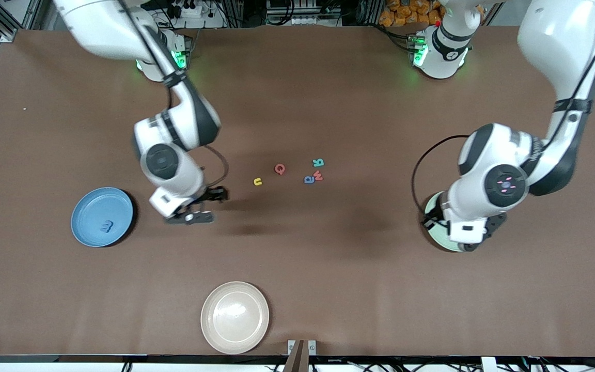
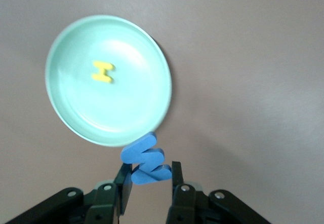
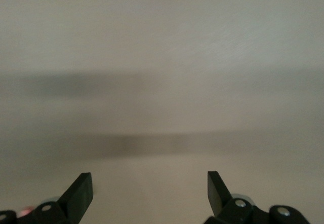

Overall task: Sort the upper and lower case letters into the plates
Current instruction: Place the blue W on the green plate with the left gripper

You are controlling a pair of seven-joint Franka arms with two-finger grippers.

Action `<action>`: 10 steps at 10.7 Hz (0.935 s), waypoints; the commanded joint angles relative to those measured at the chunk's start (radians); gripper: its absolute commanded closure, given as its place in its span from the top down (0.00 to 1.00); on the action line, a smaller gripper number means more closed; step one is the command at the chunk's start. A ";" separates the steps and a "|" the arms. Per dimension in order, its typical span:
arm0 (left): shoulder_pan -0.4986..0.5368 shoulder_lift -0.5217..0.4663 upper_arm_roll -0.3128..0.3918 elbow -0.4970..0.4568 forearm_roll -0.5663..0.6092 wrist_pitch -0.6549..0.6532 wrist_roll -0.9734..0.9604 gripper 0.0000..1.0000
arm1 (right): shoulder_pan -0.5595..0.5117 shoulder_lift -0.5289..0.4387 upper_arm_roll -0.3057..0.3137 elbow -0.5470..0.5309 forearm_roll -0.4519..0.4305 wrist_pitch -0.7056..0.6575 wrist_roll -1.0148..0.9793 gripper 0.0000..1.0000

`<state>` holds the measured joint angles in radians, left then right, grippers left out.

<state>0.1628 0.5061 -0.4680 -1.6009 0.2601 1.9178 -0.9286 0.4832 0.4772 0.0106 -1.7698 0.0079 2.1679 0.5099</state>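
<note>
Left gripper (image 2: 149,176) pinching small blue foam letter (image 2: 145,160) edge-on, lower centre of left wrist view, over pale mint plate (image 2: 66,112); light, soft, squashy. Right gripper (image 3: 150,191) wide, empty.

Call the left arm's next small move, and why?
Probably nudge the left claw over the middle of the mint plate, then open. It is shut on a blue letter that hangs over the plate's rim, while a yellow letter already lies inside. The right claw is open over bare table beside the blue plate.
</note>
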 commanded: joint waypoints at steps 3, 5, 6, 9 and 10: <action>0.138 -0.047 0.008 -0.166 0.123 0.113 0.264 0.00 | 0.152 0.099 -0.009 0.114 0.066 -0.008 0.342 1.00; 0.150 -0.026 0.050 -0.220 0.131 0.238 0.319 0.00 | 0.201 0.164 -0.009 0.194 0.066 -0.007 0.532 1.00; 0.150 -0.012 0.057 -0.235 0.131 0.277 0.330 0.00 | 0.213 0.181 -0.009 0.217 0.064 -0.007 0.608 1.00; 0.139 -0.001 0.058 -0.231 0.133 0.280 0.364 0.37 | 0.230 0.199 -0.009 0.222 0.064 0.038 0.833 1.00; 0.136 -0.006 0.068 -0.229 0.133 0.280 0.391 0.67 | 0.241 0.213 -0.009 0.227 0.063 0.055 0.923 1.00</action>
<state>0.3058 0.5183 -0.4108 -1.8223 0.3693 2.1894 -0.5751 0.7038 0.6601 0.0094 -1.5757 0.0606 2.2082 1.3177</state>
